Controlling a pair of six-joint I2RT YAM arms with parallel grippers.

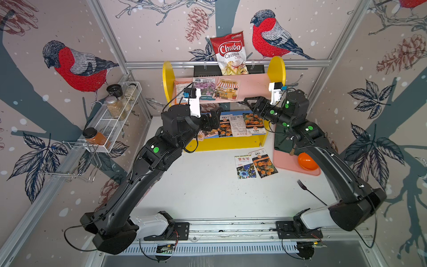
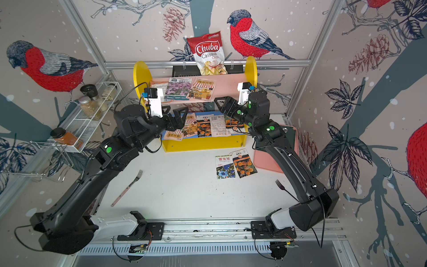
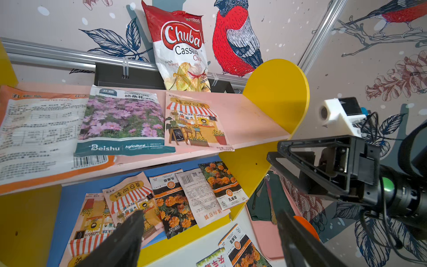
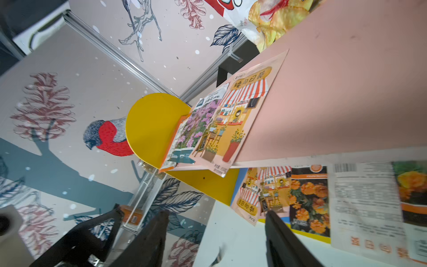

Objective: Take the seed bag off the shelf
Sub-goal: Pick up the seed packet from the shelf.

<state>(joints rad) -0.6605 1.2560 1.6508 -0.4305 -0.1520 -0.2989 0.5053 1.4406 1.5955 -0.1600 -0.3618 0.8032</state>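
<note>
- I am looking at the shelf [image 1: 278, 69] at the back of the table [image 1: 208, 189]. It has a pink board [image 1: 253, 85] on top and a blue board [image 3: 67, 219] below. Seed bags lie flat on both.
- The shop bag [image 1: 227, 89] (the one with the little striped shop on it) lies on the pink board. One corner sticks out past the front edge, which shows best in the right wrist view. A finger could slip under it there.
- The right gripper [image 1: 248, 102] is up at the front edge of the pink board, just beside that corner. Its two fingers are apart and nothing is between them. I think it is there because this bag is the easy one to pinch.
- The left gripper [image 1: 213, 118] is about as high, in front of the pink board. Its fingers stand wide apart too, and they hold nothing.
- The lower bags [image 1: 234, 124] lie partly on top of each other. Pulling one out may drag the next one along.
- Two loose bags [image 1: 245, 167] lie on the table in front of the shelf, touching side by side. I guess that is where bags go once they are off.
- The chips bag [image 1: 231, 53] leans on the wall behind the shelf. It holds no seeds, so it should be left alone.
- No bag is lifted yet. I think this is the reaching-in part.
</note>
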